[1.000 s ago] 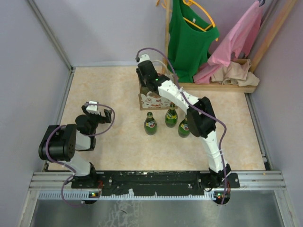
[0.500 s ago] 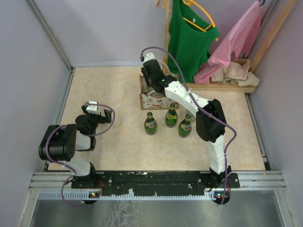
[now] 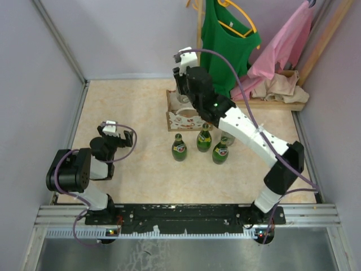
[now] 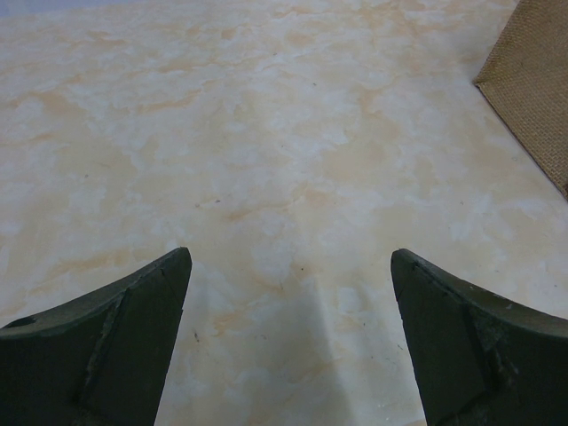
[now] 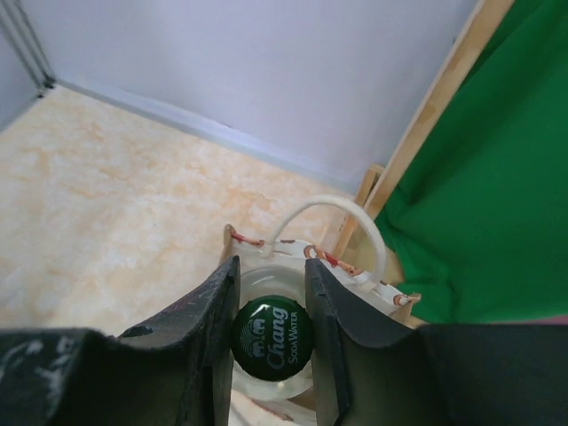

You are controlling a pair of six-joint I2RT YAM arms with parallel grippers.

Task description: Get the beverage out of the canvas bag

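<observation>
**A:** What changes for us here?

**B:** Our right arm (image 3: 242,127) has risen and stretched out over the bag (image 3: 181,118). A second ago its wrist sat lower, at the bag's mouth. We judge the lift has begun.

**A:** What does the right gripper (image 5: 272,277) hold?

**B:** It is nearly closed. Its fingers (image 5: 209,337) pinch a bottle (image 5: 272,338) at the green cap. The bottle hangs over the bag's opening, with a white handle (image 5: 330,206) behind it. We cannot tell whether its base has cleared the rim.

**A:** And our left gripper (image 4: 288,342)?

**B:** It is spread wide above the table (image 3: 124,101) and holds nothing. Three bottles (image 3: 204,139) stand just in front of the bag.
</observation>
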